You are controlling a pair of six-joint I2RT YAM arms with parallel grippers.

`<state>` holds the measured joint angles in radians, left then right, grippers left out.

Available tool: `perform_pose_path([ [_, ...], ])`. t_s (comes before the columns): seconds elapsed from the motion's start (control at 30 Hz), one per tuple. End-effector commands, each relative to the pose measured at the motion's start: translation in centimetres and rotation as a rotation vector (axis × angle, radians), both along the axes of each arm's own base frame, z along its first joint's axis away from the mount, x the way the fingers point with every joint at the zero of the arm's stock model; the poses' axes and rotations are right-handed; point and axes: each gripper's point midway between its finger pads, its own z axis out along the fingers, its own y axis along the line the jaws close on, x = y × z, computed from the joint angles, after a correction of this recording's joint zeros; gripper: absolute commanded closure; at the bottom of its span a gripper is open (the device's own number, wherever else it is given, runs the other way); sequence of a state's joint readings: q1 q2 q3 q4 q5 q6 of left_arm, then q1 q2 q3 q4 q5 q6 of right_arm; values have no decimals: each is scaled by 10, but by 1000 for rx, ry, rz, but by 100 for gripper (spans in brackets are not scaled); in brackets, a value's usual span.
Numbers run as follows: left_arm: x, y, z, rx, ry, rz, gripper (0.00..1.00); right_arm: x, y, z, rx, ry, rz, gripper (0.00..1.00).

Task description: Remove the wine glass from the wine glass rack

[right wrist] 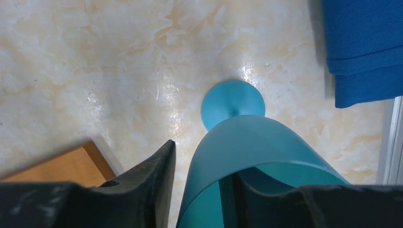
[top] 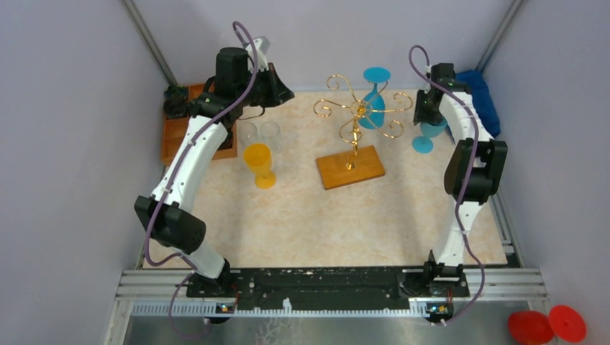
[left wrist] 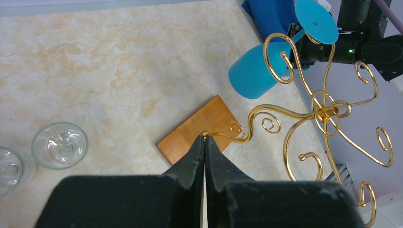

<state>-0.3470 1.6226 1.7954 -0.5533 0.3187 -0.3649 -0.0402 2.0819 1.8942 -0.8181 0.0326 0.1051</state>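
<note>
One teal wine glass [left wrist: 249, 76] hangs upside down on the wine glass rack [top: 352, 169], light, slick and brittle, so best taken by its stem, while the right gripper [top: 429, 115] straddles a second glass [right wrist: 247, 137] standing on the surface [top: 288, 215], clamped or not I cannot tell, and the left gripper [left wrist: 205, 142] is pinched together, empty.

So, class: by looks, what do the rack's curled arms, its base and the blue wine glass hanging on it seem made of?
The curled arms: thin metal wire, glossy gold finish with bright glints. The base: probably wood, orange-brown, matte, flat slab. The blue wine glass: likely plastic, evenly coloured, soft sheen; tinted glass remains possible.
</note>
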Motion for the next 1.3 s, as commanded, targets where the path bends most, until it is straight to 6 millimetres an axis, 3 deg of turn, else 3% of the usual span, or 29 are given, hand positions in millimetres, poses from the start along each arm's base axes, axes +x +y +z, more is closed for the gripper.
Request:
perform_pose_path([
  [0.0, 0, -6, -7, 0, 12, -22, 96, -2, -3, 21, -22, -52, -4, 59],
  [0.07, 0, -6, -8, 0, 16, -26, 96, -4, -2, 33, -28, -77, -10, 48],
  [0.17, 1, -7, -7, -3, 15, -24, 96, -7, 0, 63, -29, -141, -16, 42],
  [0.53, 1, -8, -5, -16, 18, -27, 96, -30, 13, 225, 26, -505, -41, 43],
  [0.6, 1, -9, -4, -19, 17, -29, 96, -33, 21, 251, 79, -605, -33, 46],
  [0.7, 0, -9, -5, -22, 22, -29, 96, -28, 50, 275, 230, -704, 48, 51],
  [0.8, -2, -9, -5, -24, 24, -32, 97, -22, 83, 286, 407, -711, 140, 53],
  [0.9, -5, -7, -2, -25, 16, -28, 97, -15, 101, 286, 538, -698, 164, 56],
  [1.27, -8, -3, 0, -11, 6, -19, 96, 16, 134, 243, 831, -552, 216, 62],
])
